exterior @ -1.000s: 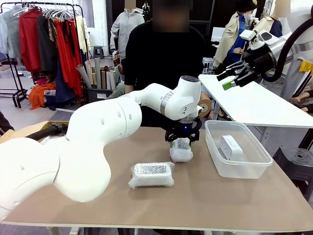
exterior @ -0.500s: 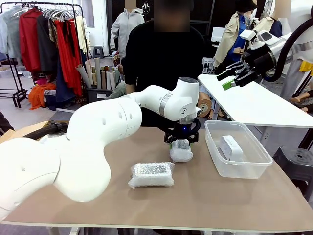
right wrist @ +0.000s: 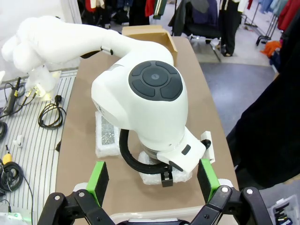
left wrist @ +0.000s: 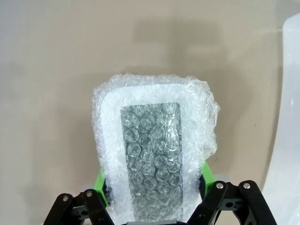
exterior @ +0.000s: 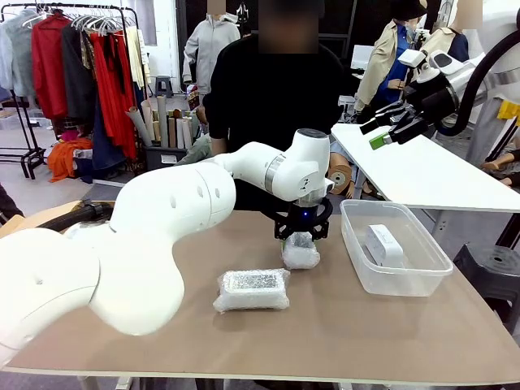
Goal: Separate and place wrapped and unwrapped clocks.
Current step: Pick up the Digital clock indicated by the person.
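My left gripper [exterior: 301, 237] points down at the table's middle and is closing on the small wrapped clock [exterior: 301, 255], a lumpy bubble-wrap bundle whose lower end is at the tabletop. In the left wrist view the green pads [left wrist: 100, 183] press both sides of this bundle [left wrist: 152, 150]. The long wrapped clock [exterior: 253, 290] lies flat nearer the front edge, left of the gripper. The bare white clock [exterior: 383, 244] rests inside the clear tub [exterior: 398, 283]. My right gripper [exterior: 379, 130] hangs high at the right, open and holding nothing, its pads [right wrist: 97, 180] wide apart.
The clear plastic tub stands at the table's right side, its wall [left wrist: 288, 117] close beside the small bundle. A person in black stands at the far edge behind the left arm. A cardboard box [right wrist: 146, 33] sits at the table's left end.
My left wrist has edged slightly down, its gripper now closing on the small bundle. The right arm and the other clocks have not moved.
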Action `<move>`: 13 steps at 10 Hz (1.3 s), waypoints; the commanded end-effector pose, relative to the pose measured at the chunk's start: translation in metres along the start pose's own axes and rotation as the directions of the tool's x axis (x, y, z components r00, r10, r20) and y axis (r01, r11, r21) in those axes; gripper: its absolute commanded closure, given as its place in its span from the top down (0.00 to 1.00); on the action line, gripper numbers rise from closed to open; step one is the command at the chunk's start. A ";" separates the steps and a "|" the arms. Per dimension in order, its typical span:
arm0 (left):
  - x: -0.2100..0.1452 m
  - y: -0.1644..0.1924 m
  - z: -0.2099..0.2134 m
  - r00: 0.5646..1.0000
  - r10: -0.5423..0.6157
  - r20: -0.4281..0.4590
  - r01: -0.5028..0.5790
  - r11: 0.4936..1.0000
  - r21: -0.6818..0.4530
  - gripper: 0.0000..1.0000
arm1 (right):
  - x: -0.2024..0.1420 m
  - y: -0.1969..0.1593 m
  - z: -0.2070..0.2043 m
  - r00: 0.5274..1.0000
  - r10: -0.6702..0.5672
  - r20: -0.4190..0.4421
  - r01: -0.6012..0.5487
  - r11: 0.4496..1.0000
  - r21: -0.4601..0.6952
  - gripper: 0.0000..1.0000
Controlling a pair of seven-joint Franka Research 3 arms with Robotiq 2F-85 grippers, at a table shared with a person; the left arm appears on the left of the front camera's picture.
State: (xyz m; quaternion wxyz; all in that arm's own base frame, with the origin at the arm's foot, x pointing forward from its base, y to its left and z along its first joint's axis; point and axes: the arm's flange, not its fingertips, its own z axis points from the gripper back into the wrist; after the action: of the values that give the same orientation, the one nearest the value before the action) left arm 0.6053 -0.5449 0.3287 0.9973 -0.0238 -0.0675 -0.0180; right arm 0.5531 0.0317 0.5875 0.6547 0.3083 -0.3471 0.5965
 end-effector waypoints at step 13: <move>-0.017 0.032 0.142 1.000 -0.022 0.006 0.022 0.999 0.041 0.00 | 0.000 0.001 0.001 1.000 0.015 0.002 -0.015 1.000 -0.004 1.00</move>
State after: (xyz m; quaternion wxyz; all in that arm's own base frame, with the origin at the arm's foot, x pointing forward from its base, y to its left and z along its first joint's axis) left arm 0.5851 -0.5229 0.4526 0.9977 -0.0116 -0.0631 -0.0214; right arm 0.5531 0.0317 0.5874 0.6547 0.3084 -0.3471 0.5965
